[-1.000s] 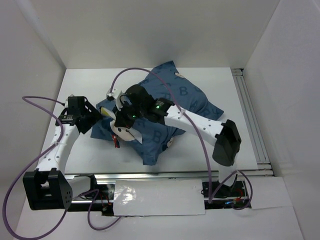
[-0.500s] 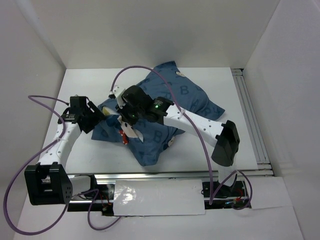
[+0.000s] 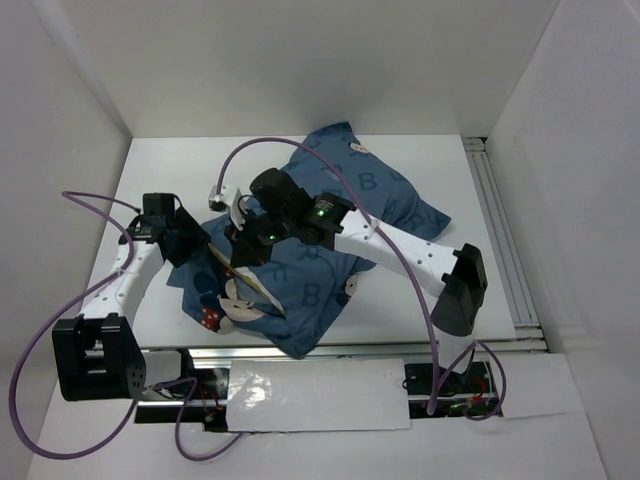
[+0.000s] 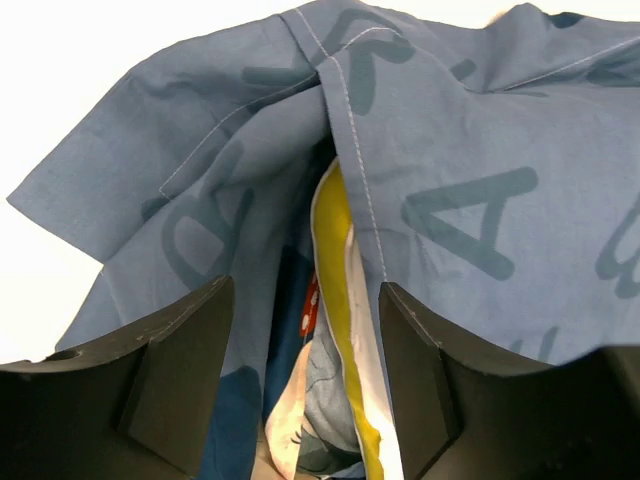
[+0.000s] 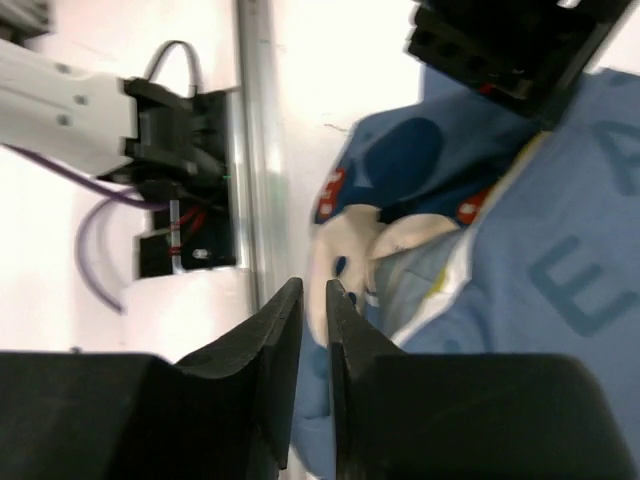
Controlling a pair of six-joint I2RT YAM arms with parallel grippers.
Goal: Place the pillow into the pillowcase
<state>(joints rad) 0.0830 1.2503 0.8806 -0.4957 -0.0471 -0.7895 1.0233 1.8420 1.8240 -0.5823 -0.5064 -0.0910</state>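
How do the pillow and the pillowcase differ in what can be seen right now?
Colour: the pillowcase is denim blue with printed letters, while the pillow's colour can't be seen. Visibility: the pillowcase lies rumpled and largely in view, but no pillow shows. Both are soft fabric things.

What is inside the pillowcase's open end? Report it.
Inside the pillowcase, a yellow-and-white edge of its own cloth shows at the opening. No pillow shows there.
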